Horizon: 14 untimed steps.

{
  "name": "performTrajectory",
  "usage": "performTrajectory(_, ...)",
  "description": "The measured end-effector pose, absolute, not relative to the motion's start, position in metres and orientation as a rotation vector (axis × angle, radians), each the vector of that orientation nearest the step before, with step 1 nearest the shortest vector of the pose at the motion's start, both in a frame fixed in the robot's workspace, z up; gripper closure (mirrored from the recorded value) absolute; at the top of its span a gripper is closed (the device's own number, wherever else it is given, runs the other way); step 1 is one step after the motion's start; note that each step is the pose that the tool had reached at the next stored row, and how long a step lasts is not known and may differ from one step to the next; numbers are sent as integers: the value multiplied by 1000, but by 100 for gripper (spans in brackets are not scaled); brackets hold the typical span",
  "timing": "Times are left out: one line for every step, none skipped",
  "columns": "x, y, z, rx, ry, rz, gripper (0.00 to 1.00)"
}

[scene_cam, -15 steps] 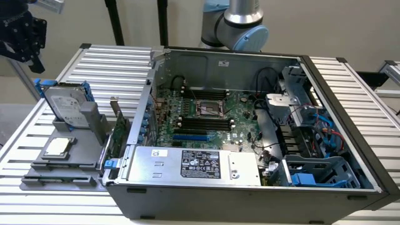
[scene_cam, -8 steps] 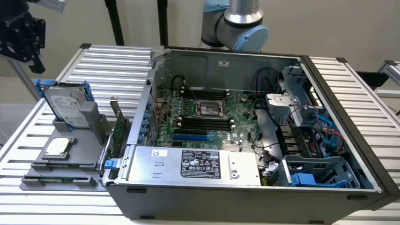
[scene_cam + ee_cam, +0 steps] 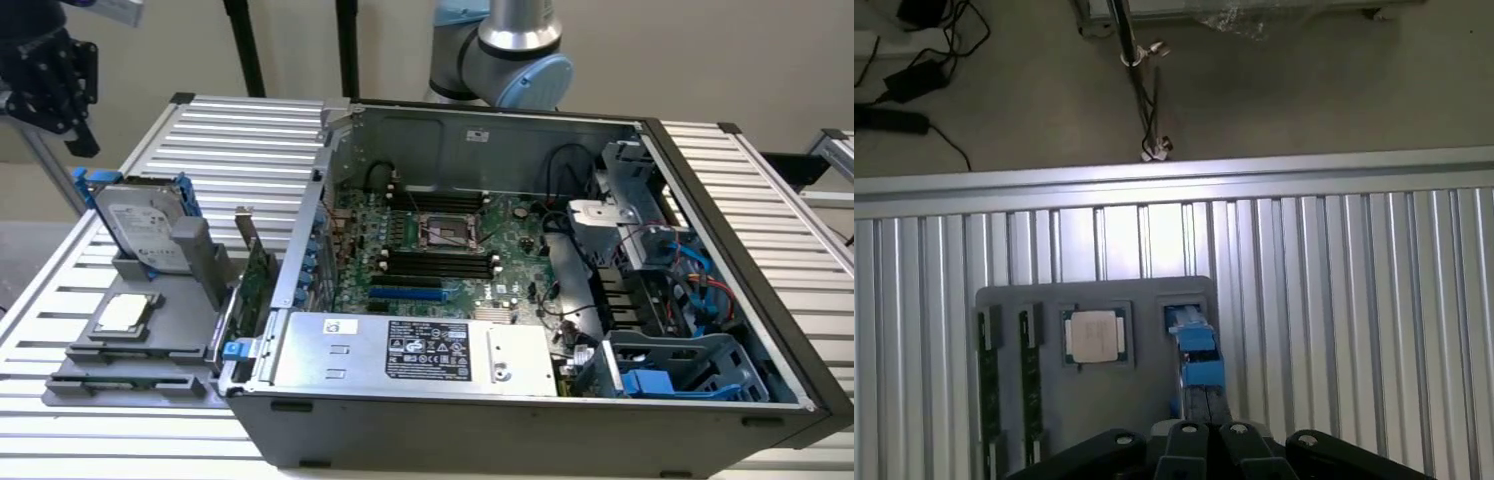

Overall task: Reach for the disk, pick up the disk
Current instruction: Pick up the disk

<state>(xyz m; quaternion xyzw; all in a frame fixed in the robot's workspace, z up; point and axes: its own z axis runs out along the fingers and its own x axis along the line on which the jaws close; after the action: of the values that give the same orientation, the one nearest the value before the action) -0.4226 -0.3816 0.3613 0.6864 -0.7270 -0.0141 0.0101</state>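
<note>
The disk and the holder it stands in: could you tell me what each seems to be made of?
The disk: silver-grey body with dull sheen, likely metal, with a white paper-like label; its bright blue frame looks like moulded plastic. The holder: uniform matte grey, probably plastic.

1. The end effector (image 3: 54, 95), at ten o'clock in the exterior view, is running off the picture's edge, dark and blurred.
2. The disk (image 3: 138, 232), at nine o'clock, is sitting with its lower part hidden in the grey holder (image 3: 180, 335), and its label print is showing too small to read.
3. The arm (image 3: 514, 45), at twelve o'clock, is being cut off by the edge.
4. In the wrist view, the end effector is covering the disk's near end.
</note>
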Motion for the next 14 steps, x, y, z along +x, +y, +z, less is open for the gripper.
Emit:
performTrajectory(-422, -381, 361, 2148, -2265, -44, 89)
performTrajectory(-422, -381, 361, 2152, -2260, -44, 89)
performTrajectory(-422, -381, 361, 2158, -2255, -44, 89)
performTrajectory(-422, -380, 361, 2164, -2249, -44, 88)
performTrajectory(-422, -380, 361, 2171, -2242, -43, 82)
performTrajectory(-422, -380, 361, 2179, -2234, -43, 82)
performTrajectory(-422, -380, 360, 2188, -2226, -43, 76)
performTrajectory(-422, -380, 360, 2196, -2217, -43, 76)
performTrajectory(-422, -380, 360, 2205, -2209, -42, 64)
performTrajectory(-422, -380, 359, 2213, -2200, -42, 64)
performTrajectory(-422, -380, 359, 2222, -2192, -41, 58)
performTrajectory(-422, -380, 357, 2230, -2184, -41, 58)
performTrajectory(-422, -380, 356, 2237, -2176, -41, 52)
performTrajectory(-422, -380, 354, 2245, -2169, -41, 52)
